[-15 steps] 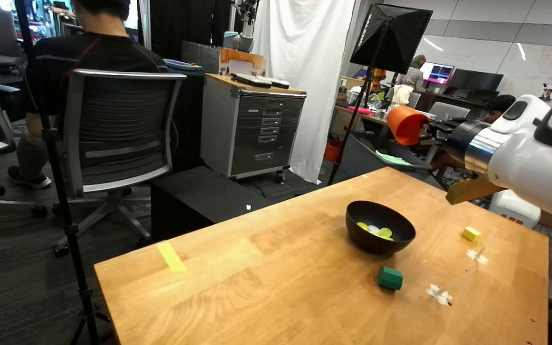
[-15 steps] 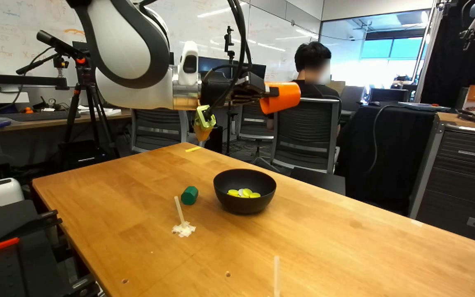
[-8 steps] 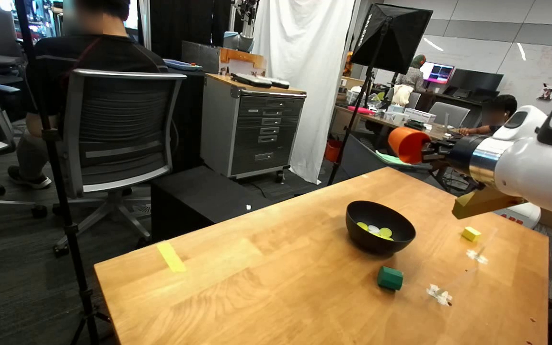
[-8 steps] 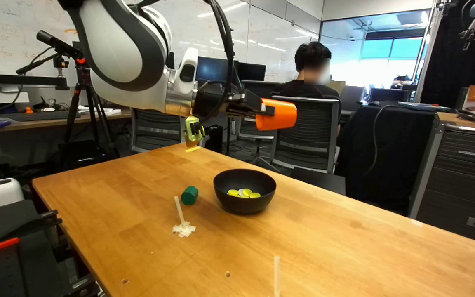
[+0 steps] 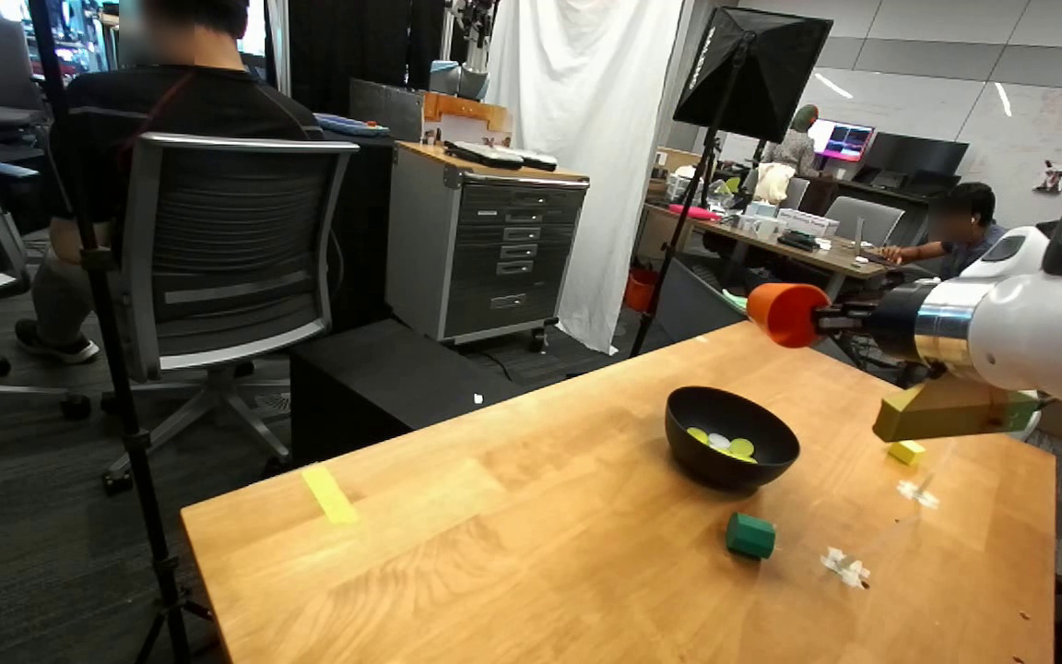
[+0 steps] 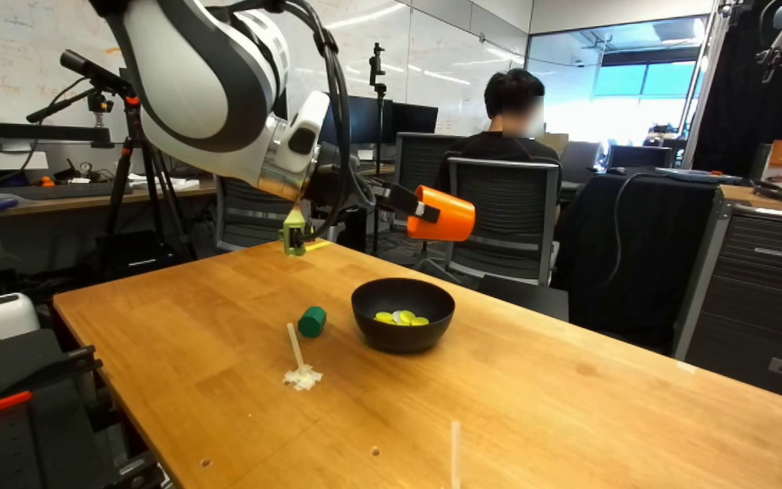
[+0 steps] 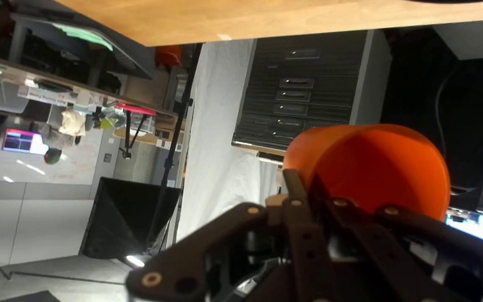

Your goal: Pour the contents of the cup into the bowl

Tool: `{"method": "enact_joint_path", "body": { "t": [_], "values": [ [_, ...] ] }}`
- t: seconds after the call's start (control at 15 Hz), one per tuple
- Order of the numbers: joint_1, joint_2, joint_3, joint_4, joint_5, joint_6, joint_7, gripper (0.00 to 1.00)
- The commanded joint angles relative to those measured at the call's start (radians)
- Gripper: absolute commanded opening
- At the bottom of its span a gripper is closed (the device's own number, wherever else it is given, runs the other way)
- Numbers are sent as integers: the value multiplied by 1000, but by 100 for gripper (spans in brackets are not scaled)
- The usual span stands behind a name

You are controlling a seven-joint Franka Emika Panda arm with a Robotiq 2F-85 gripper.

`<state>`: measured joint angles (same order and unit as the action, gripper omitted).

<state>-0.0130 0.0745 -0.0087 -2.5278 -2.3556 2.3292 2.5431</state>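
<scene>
Tabletop (image 6: 533,401) holds a green block (image 6: 312,322) near the bowl (image 6: 401,338), hand (image 7: 307,189) pinching the cup (image 6: 449,216).

You are holding the arm (image 6: 177,81) raised, its wrist (image 6: 281,168) is sloping slightly downward, and your gripper (image 5: 821,320) is clamping, its fingers (image 7: 295,186) lying close together.

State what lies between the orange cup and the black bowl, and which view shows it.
Only open air: both exterior views show a gap between the orange cup and the black bowl lower down.
</scene>
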Motion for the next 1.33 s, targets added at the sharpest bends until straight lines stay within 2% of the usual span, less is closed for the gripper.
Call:
{"method": "enact_joint_path", "body": {
  "t": [0.0,0.2,0.27,0.33,0.47,0.53,0.93,1.27],
  "values": [
    [-21,-10,5,12,20,82,115,1],
    [-27,-6,6,16,19,130,228,1],
    [-42,-38,-8,20,-1,154,236,1],
    [-42,-82,-9,41,58,209,179,1],
    [-49,-119,-19,62,106,270,171,1],
    [-56,-123,-30,70,95,296,207,1],
    [-101,-177,-111,134,162,542,193,1],
    [-180,-107,-182,168,390,809,-38,1]
  ]
}}
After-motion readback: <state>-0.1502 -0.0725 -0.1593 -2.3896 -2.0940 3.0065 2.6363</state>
